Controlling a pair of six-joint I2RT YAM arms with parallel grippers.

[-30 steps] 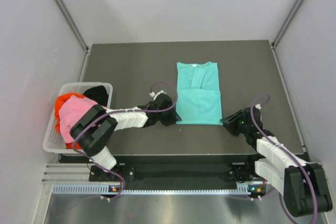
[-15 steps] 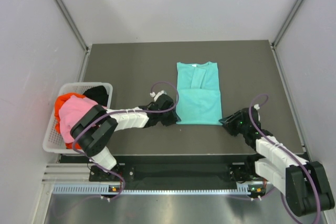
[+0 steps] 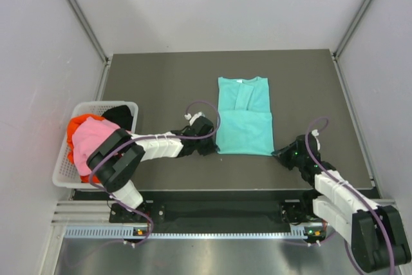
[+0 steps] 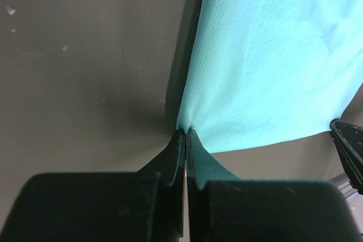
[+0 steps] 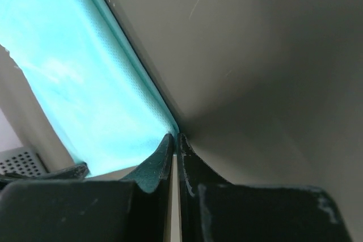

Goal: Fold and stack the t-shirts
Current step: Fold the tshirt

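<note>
Teal t-shirt (image 3: pixel 243 120), near corners newly pinched, left pincer (image 4: pixel 185 134), right pincer (image 5: pixel 174 136)

T-shirt (image 3: pixel 243 120) on table (image 3: pixel 161 75); other t-shirts (image 3: pixel 87 143) in basket (image 3: pixel 61 172), left.

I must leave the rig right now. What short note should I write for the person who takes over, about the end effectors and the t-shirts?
Left end effector: shut on the near left corner of the teal t-shirt.
Right end effector: shut on its near right corner.
The teal t-shirt lies flat on the table, collar at the far end, sides already folded in.
Pink shirt, red-orange shirt and black shirt: bunched in the white basket at the table's left edge, not yet folded.
Left to do: probably bring the hem up toward the collar, then fold and stack the other three.
</note>
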